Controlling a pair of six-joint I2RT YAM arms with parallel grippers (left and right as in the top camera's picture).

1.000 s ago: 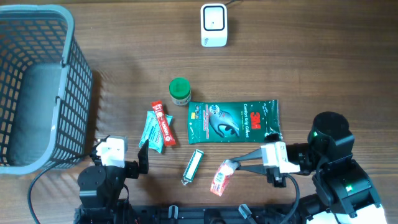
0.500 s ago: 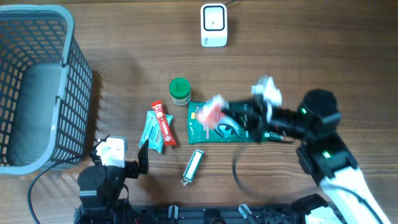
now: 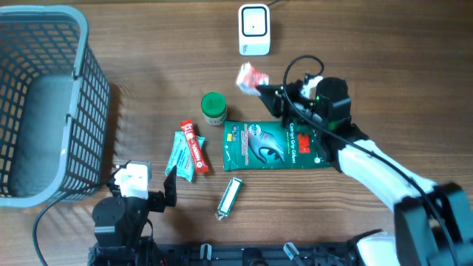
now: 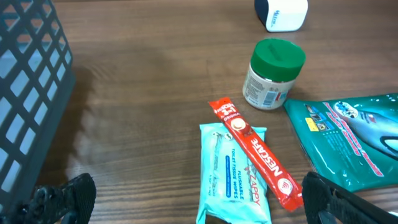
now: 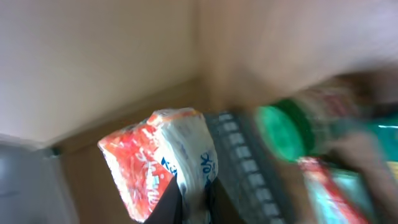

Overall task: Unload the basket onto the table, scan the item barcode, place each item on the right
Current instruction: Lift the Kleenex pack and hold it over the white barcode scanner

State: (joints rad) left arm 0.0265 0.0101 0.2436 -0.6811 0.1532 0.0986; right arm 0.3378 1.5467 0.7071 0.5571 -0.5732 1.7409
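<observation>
red-and-white packet [image 3: 251,76] pinched in right fingers [image 3: 272,96], arm stretched toward scanner [image 3: 253,29]; left fingers [image 4: 62,199] spread wide.

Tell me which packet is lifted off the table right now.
The red-and-white packet, pinched in the right gripper near the white scanner. The green glove pack, teal wipes, red stick and small green wrapper all lie flat on the table.

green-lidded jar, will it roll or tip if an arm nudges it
The jar stands upright, so a low push would probably slide it. It looks short and squat, so tipping seems unlikely. Knocked over, its round body would likely roll.
</observation>
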